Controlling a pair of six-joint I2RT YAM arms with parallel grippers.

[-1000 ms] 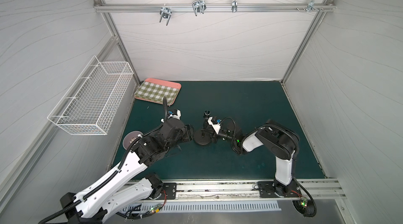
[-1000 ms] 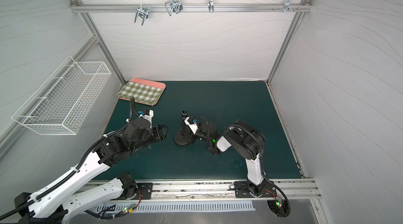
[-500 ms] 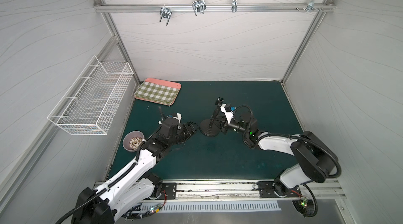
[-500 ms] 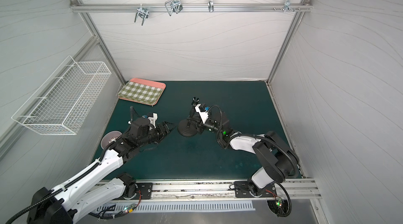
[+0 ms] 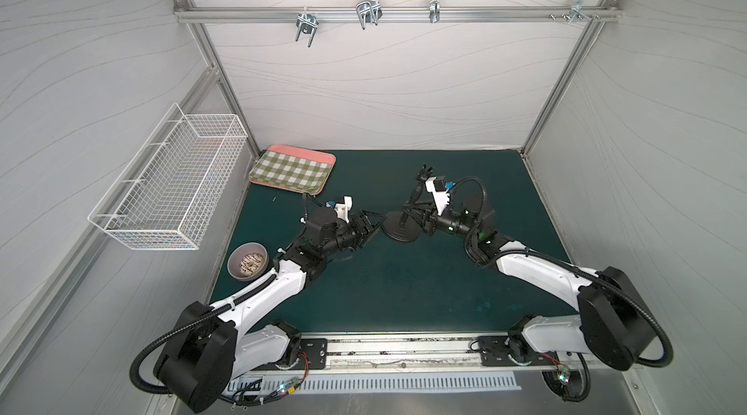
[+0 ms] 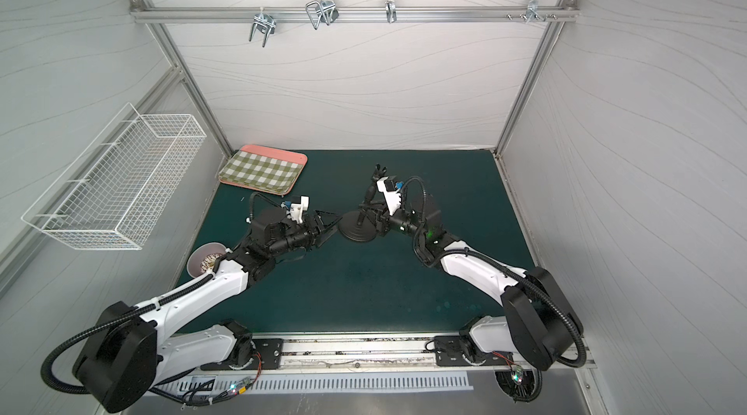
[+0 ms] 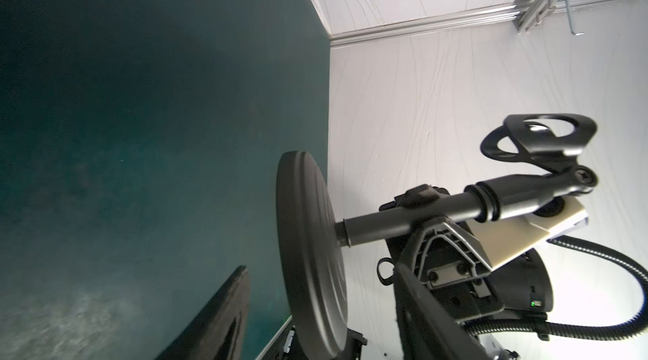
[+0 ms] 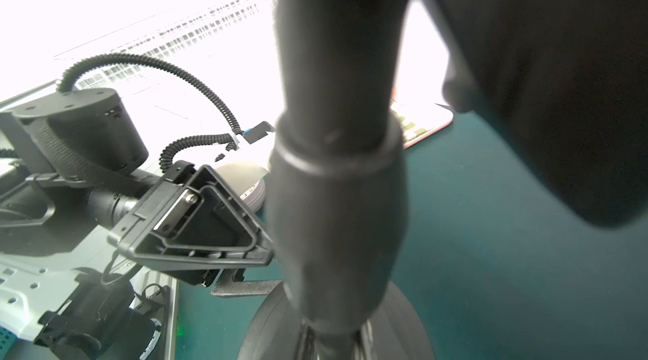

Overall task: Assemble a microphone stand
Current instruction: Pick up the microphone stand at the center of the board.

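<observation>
Listing the stand (image 5: 404,215) first: we find it at the middle of the mat (image 5: 404,291), between the two arms. Its rod (image 7: 403,216) enters the centre of the round base (image 7: 308,253), and the clip (image 7: 536,137) tops the far end of the rod, which leans toward the far wall. The right gripper (image 5: 418,217) is clamped low on the rod, just above the base. The left gripper (image 5: 378,227) sits at the left of the base with its jaws apart and the rim between them; we cannot tell whether a fingertip touches the rim. We also cannot tell whether the base lies flat on the mat or is slightly raised. Bystanders well apart from the work are a checked tray (image 5: 293,168) at far left, a bowl (image 5: 247,265) at near left and a wire basket (image 5: 169,182) on the left wall. We judge the joining largely done, since both parts read as one piece. Probably left to do: confirm the rod is fully seated, stand the piece squarely on the mat, and let go.
</observation>
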